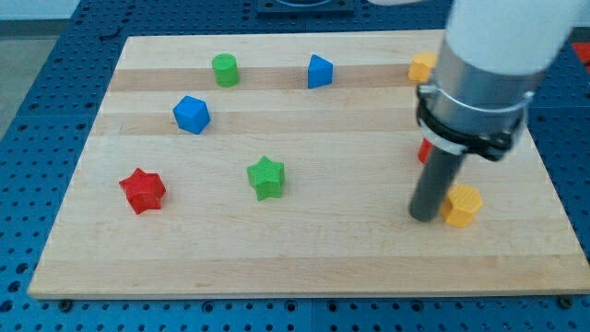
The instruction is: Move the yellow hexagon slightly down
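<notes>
The yellow hexagon [462, 205] lies on the wooden board [304, 249] at the view's right, low on the board. My tip [425, 218] rests on the board just left of the yellow hexagon, touching or almost touching its left side. The rod and the arm's white body rise above it and hide part of the board behind.
A second yellow block [422, 66] sits at the view's top right, partly hidden by the arm. A red block [424, 150] peeks from behind the rod. Also a green cylinder [224, 69], two blue blocks [319, 71] [192, 114], a green star [266, 177], a red star [143, 190].
</notes>
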